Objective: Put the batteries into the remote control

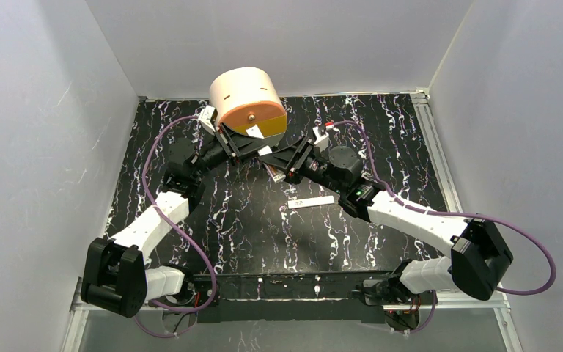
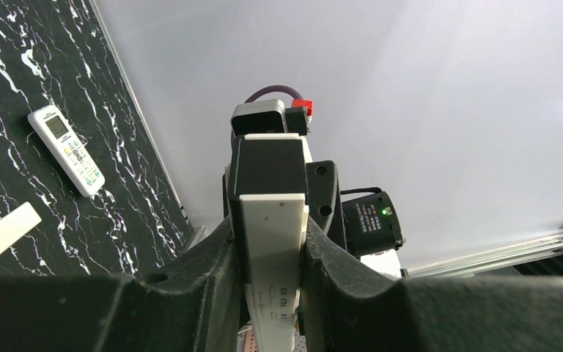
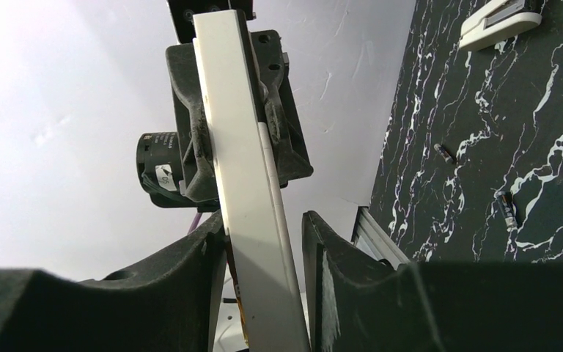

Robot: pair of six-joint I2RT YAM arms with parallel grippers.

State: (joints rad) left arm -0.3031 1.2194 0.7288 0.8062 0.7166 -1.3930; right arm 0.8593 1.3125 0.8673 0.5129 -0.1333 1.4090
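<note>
Black marbled table point(image 1: 249, 227) seen from above: my two arms reach in from both sides. My left gripper point(image 1: 253, 145) and right gripper point(image 1: 282, 158) meet nose to nose toward the far middle, right by a big cream drum point(image 1: 245, 95) with an orange face. A narrow white bar point(image 1: 310, 202) lies flat on the table just in front of my right arm.

Left wrist cam: my left fingers are clamped tight on a flat white slab point(image 2: 273, 242). It's square-ended and sticks straight out toward the other gripper. Honestly can't tell what the slab is. The remote control point(image 2: 66, 150) lies face up on the table with its screen and buttons showing, well apart from me. One end of the bar is near it.

Right wrist cam: the same slab runs up between my right fingers, which sit partway open around it. One finger is against it and there's a sliver of gap on the other side. Off on the table, one battery point(image 3: 446, 152) and a second battery point(image 3: 508, 209) lie loose, near each other but not touching. A white-grey wedge point(image 3: 498, 18) sits farther off.
</note>
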